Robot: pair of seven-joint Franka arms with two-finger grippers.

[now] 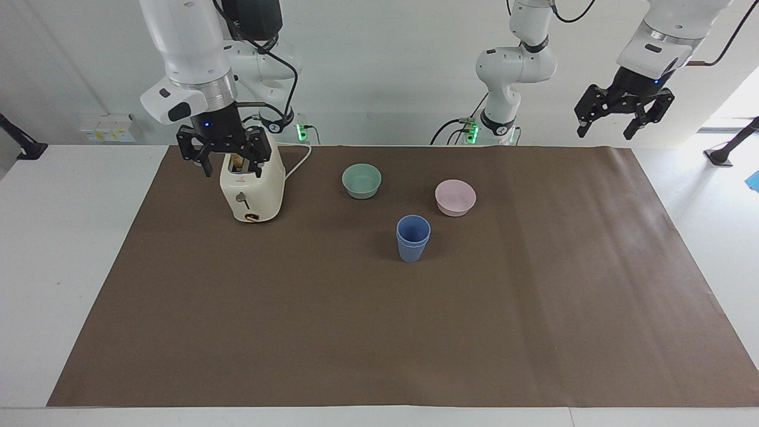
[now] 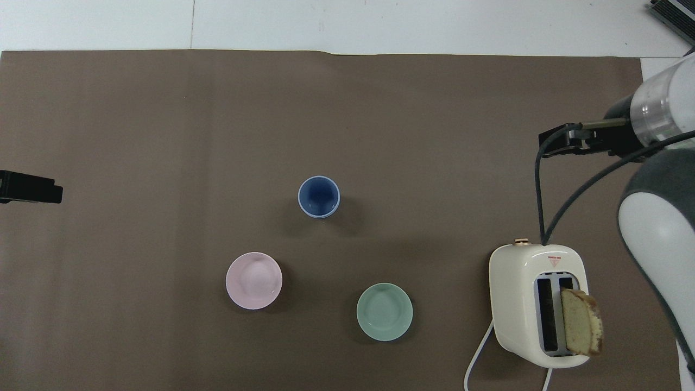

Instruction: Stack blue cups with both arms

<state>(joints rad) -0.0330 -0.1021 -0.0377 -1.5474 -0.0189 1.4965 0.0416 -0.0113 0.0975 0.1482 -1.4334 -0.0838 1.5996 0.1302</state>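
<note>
The two blue cups (image 1: 413,237) stand nested one inside the other, upright on the brown mat near the table's middle; they also show in the overhead view (image 2: 318,196). My right gripper (image 1: 232,166) is open and empty, raised in front of the toaster and well apart from the cups; its tip shows in the overhead view (image 2: 564,140). My left gripper (image 1: 608,127) is open and empty. It hangs high over the left arm's end of the table, where that arm waits; only its tip shows in the overhead view (image 2: 30,187).
A cream toaster (image 1: 252,193) with a bread slice (image 2: 581,321) in one slot stands at the right arm's end. A mint-green bowl (image 1: 362,180) and a pink bowl (image 1: 455,197) sit nearer to the robots than the cups. The brown mat (image 1: 379,332) covers the table.
</note>
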